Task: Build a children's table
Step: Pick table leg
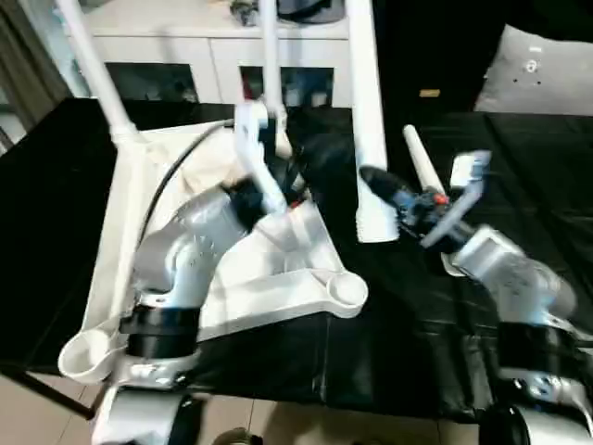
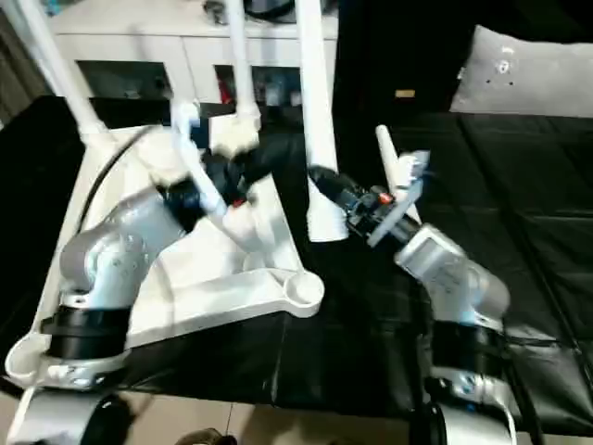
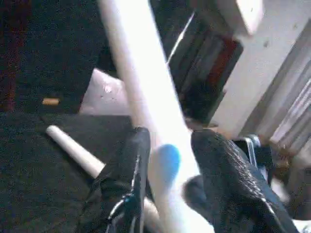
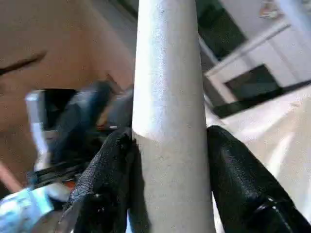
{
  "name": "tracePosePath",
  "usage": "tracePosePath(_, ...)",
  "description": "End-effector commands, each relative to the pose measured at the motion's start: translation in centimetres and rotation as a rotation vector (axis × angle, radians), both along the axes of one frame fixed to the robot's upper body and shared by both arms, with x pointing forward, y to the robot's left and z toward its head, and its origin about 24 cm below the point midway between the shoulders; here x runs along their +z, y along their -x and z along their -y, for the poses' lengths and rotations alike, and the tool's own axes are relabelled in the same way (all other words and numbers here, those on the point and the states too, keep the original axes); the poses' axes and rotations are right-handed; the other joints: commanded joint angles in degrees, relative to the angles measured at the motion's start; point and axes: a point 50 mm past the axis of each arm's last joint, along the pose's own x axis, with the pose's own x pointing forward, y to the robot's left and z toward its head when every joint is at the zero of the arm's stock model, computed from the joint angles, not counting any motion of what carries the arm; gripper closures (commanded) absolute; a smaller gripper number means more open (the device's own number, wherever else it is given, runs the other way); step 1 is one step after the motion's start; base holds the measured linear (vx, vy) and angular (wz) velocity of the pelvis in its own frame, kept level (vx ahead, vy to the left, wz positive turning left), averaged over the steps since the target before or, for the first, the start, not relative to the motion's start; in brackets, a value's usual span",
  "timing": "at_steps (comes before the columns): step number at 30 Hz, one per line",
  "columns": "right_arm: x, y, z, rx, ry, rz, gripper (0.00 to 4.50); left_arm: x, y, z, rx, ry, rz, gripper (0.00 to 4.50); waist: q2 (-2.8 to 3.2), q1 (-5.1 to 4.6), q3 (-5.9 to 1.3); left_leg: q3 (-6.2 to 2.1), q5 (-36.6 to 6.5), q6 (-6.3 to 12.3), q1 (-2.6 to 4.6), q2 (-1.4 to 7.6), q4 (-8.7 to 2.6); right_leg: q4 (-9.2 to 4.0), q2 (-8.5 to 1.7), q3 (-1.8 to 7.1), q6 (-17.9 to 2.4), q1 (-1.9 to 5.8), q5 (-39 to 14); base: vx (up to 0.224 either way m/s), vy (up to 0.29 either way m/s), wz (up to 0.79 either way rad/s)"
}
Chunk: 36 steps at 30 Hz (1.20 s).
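The left gripper clasped an upright long white tapered plastic leg between its black fingers, while the right gripper clamped another near-vertical white tapered plastic leg beside the overturned white ribbed tabletop.

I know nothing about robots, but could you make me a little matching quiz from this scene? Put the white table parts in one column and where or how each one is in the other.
Things:
1. leg in the right gripper
2. loose leg
3. far-left leg
4. near-right corner socket

States:
A. empty
B. lying on the black cover
C. standing at a corner of the upside-down tabletop
D. clamped upright beside the tabletop

Pairs: 1-D, 2-B, 3-C, 4-A
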Motion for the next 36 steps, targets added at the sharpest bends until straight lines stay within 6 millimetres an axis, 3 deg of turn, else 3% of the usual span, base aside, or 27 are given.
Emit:
tracePosePath(1,0.8,0.8,-0.3,0.057,-0.023,0.050,2.63,1.3,0.1,0.4,-0.035,0.089,-0.005,2.44,-1.16,0.30,-4.08,-0.44,-8.88,2.77,0.80,1.50,-3.40,-5.50,-4.10,2.11,-8.39,3.08,-20.17,0.000,0.000,0.00)
tracePosePath(5,1.3,1.8,-1.0,0.120,-0.031,0.082,2.63,2.1,0.4,0.7,-0.088,0.161,-0.025,2.34,-1.35,0.52,-4.14,-0.62,-8.30,2.71,0.77,1.54,-3.49,-5.56,-4.13,2.15,-7.19,2.93,-20.25,0.000,0.000,0.00)
tracePosePath(7,1.3,1.9,-1.0,0.133,-0.034,0.087,2.63,2.0,0.5,0.8,-0.095,0.156,-0.029,2.03,-1.53,0.55,-4.12,-0.64,-7.42,2.75,0.54,1.53,-3.56,-5.51,-4.08,2.17,-6.66,3.04,-19.70,0.000,0.000,0.00)
tracePosePath(9,1.4,2.1,-1.2,0.155,-0.026,0.093,2.63,1.9,0.6,0.8,-0.098,0.152,-0.040,2.01,-1.38,0.55,-4.18,-0.62,-6.98,2.81,0.54,1.48,-3.49,-5.49,-4.10,2.21,-6.34,3.01,-19.38,0.000,0.000,0.00)
tracePosePath(16,1.4,2.6,-1.7,0.191,-0.021,0.094,2.63,2.0,0.8,0.8,-0.125,0.166,-0.047,1.59,-1.35,0.78,-4.24,-0.60,-6.10,2.69,0.61,1.60,-3.51,-5.21,-4.11,2.31,-7.14,3.00,-16.94,0.000,0.000,0.00)
tracePosePath(21,0.9,3.5,-1.9,0.270,-0.044,0.088,2.63,2.2,1.9,0.4,-0.314,0.285,0.012,1.51,-1.50,1.18,-4.13,-0.47,-6.39,2.89,0.60,1.49,-3.56,-5.51,-4.22,2.39,-6.46,3.01,-18.97,0.000,0.000,0.00)
tracePosePath(22,0.8,3.6,-1.9,0.279,-0.046,0.085,2.63,2.1,2.0,0.3,-0.335,0.293,0.017,2.05,-1.48,1.10,-4.18,-0.57,-6.11,2.80,0.51,1.58,-3.61,-5.29,-4.16,2.39,-6.58,3.02,-18.10,0.000,0.000,0.00)
tracePosePath(23,0.8,3.7,-1.9,0.287,-0.043,0.084,2.63,2.0,2.2,0.2,-0.364,0.299,0.023,2.19,-1.45,1.04,-4.17,-0.59,-6.20,2.78,0.53,1.59,-3.63,-5.31,-4.12,2.33,-6.59,2.98,-18.03,0.000,0.000,0.00)
tracePosePath(30,0.3,4.0,-1.9,0.317,-0.024,0.070,2.63,1.9,3.0,-0.2,-0.495,0.306,0.059,2.07,-1.27,1.07,-4.07,-0.66,-7.65,1.81,0.83,1.66,-3.82,-5.58,-4.26,2.41,-5.55,2.87,-20.69,0.000,0.000,0.00)
tracePosePath(32,0.1,4.2,-1.9,0.327,-0.010,0.063,2.63,1.8,3.1,-0.3,-0.520,0.308,0.068,2.45,-1.23,1.08,-4.12,-0.59,-7.27,1.72,0.73,1.58,-3.77,-5.46,-4.15,2.48,-5.71,2.88,-19.55,0.000,0.000,0.00)
tracePosePath(36,-0.1,4.2,-2.0,0.329,-0.001,0.058,2.63,1.5,2.9,-0.5,-0.525,0.287,0.071,2.39,-1.24,1.05,-4.07,-0.61,-7.80,1.63,0.76,1.64,-3.83,-5.47,-4.25,2.45,-6.06,2.89,-19.74,0.000,0.000,0.00)
